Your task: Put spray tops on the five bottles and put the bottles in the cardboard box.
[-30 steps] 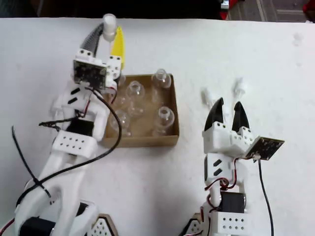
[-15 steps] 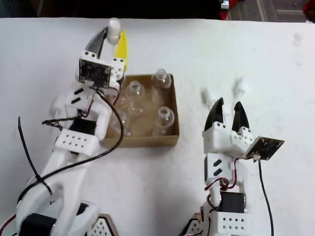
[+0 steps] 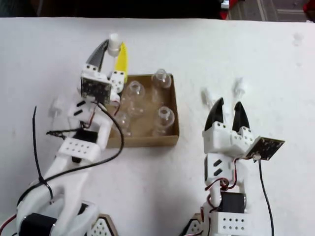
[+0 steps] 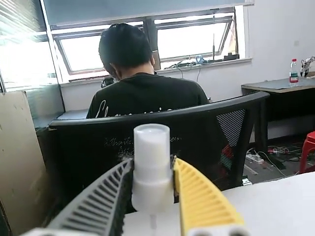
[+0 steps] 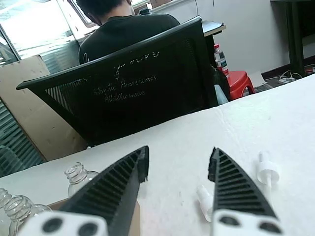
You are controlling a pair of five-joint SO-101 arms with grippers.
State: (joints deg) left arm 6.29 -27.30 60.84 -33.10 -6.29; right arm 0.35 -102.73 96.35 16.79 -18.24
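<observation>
Drawn nearer the box (image 3: 142, 141), left fingers (image 4: 197, 196) pinch the spray top (image 4: 151, 167) between them; right fingers (image 5: 113, 189) apart.

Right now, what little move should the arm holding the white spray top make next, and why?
Probably bring the left gripper over the cardboard box and line the spray top up above the nearest bottle. The top is clamped in the gripper out beyond the box's far edge, and the bottles in the box have bare, open necks.
</observation>
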